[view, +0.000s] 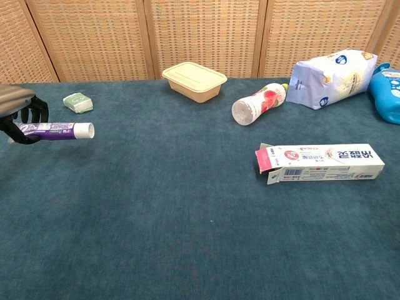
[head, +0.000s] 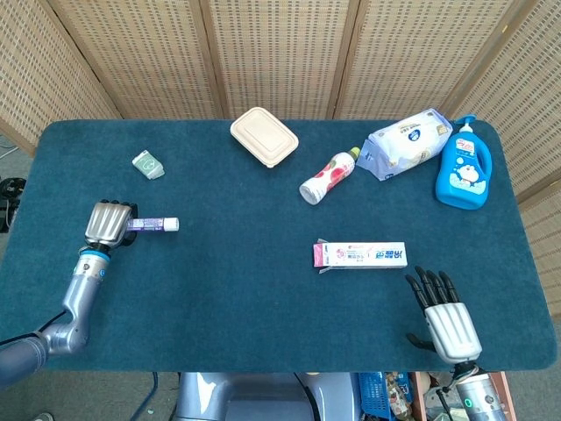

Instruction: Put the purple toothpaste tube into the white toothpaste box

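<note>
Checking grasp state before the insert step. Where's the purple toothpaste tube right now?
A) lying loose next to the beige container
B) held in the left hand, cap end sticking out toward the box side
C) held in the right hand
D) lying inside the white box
B: the left hand grips the purple toothpaste tube with its white cap end pointing out, while the white toothpaste box lies apart, flap open, and the right hand holds nothing.

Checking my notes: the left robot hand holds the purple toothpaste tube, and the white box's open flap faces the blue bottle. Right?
Not quite. In the chest view the white box has its open flap at the end away from the blue bottle. The left robot hand does hold the purple toothpaste tube.
</note>
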